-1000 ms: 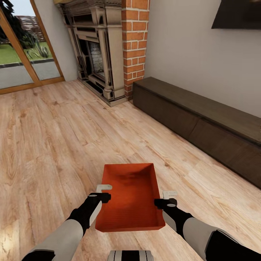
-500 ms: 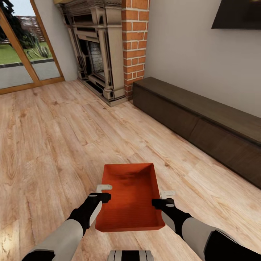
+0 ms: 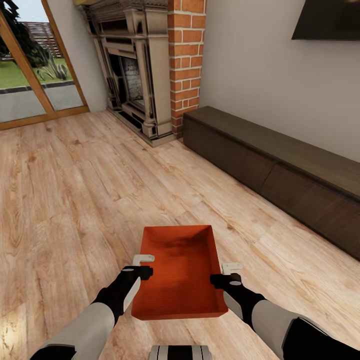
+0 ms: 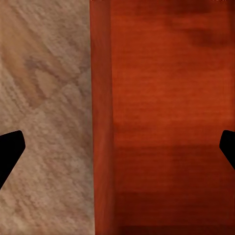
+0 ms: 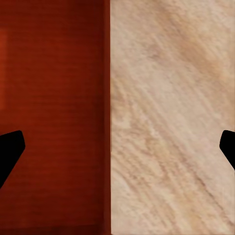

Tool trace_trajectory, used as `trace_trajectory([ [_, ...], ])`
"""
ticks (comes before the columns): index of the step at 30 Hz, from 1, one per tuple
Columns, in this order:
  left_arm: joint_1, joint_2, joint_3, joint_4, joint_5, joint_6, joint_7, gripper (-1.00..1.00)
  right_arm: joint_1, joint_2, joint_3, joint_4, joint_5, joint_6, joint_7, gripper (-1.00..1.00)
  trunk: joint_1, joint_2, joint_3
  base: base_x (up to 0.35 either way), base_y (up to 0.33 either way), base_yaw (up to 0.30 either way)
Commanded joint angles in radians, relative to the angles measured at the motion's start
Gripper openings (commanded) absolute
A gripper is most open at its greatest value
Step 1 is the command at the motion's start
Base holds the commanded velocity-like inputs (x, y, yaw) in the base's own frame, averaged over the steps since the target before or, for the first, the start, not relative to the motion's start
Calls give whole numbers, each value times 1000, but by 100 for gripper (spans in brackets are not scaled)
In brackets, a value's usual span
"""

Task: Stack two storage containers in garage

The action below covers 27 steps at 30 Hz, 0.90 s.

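The left gripper (image 3: 143, 266) stands wide open over the left long wall of the storage container (image 3: 180, 270), one finger inside the bin and one outside it, and it has hold of nothing. In the left wrist view the two dark fingertips (image 4: 10, 152) sit far apart at the edges of the picture, with the container (image 4: 161, 117) wall running between them and the plank floor (image 4: 44, 112) on the outer side. The right gripper (image 3: 229, 274) is spread just as wide astride the right long wall of the container, gripping nothing; in the right wrist view its fingertips (image 5: 10, 152) are likewise far apart, with the container (image 5: 54, 117) on one side of the wall and the floor (image 5: 171, 117) on the other.

The container is orange-red, lidless and empty, and it rests on the light wood floor (image 3: 75, 200) of the living room, with its short end toward the robot and its far end pointing into the room. Beyond the container and to its right, a long dark low cabinet (image 3: 280, 175) runs along the grey wall. Past the container's far end stands the fireplace (image 3: 135, 70) with its red-brick column (image 3: 186, 55). To the left of the fireplace are wood-framed glass doors (image 3: 30, 75), and above the cabinet the corner of a black TV (image 3: 327, 20) hangs on the wall.
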<state>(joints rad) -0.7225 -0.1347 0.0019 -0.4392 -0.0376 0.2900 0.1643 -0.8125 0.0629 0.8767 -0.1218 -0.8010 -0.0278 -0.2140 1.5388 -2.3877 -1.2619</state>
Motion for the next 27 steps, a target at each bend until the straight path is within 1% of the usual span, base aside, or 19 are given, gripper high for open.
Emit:
trace_trajectory([
  [1,0,0,1,-2,-4,6,2,100,0,0,8,0,-10,-3,-4,100,0,0,-1,0,0,0],
  [27,0,-2,2,-3,-4,13,1,100,0,-2,7,1,-11,-7,-4,100,0,0,-1,0,0,0],
])
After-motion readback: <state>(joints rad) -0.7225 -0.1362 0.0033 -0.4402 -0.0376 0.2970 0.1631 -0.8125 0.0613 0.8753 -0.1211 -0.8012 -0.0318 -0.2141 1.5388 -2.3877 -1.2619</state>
